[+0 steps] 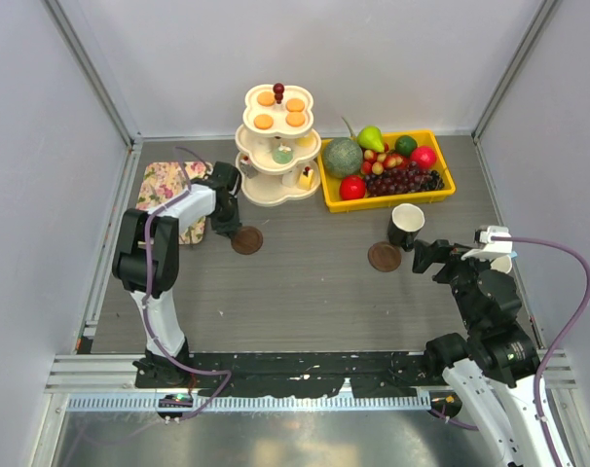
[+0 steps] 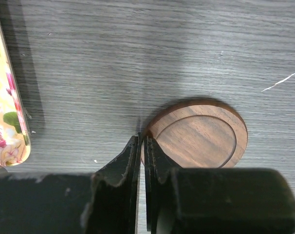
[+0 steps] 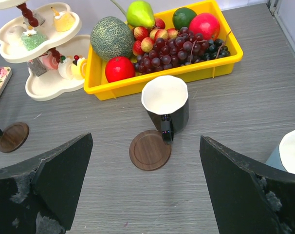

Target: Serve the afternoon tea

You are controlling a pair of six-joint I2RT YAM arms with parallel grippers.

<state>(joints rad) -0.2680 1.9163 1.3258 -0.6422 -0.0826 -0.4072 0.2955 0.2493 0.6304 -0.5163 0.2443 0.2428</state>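
Serving unfinished: black mug (image 3: 166, 105) set beside wooden coaster (image 3: 150, 149); left end effector (image 2: 141, 146) closed, right end effector (image 3: 145, 142) parted

Bright, even overhead light — soft shadows on table (image 2: 89, 58); wrist views sharp, mild wide-angle distortion.

A robot lab test cell, not a home — plain white panel walls (image 1: 305, 58) in metal framing box in a grey table (image 1: 314, 302). Cabled arms (image 1: 149, 253) stand bolted to an aluminium rail (image 1: 91, 370). Beyond the right gripper (image 3: 145, 146) and its spread fingers (image 3: 55, 180) sit staged props — a tiered stand (image 3: 11, 48) and a yellow tray (image 3: 186, 73) of fruit.
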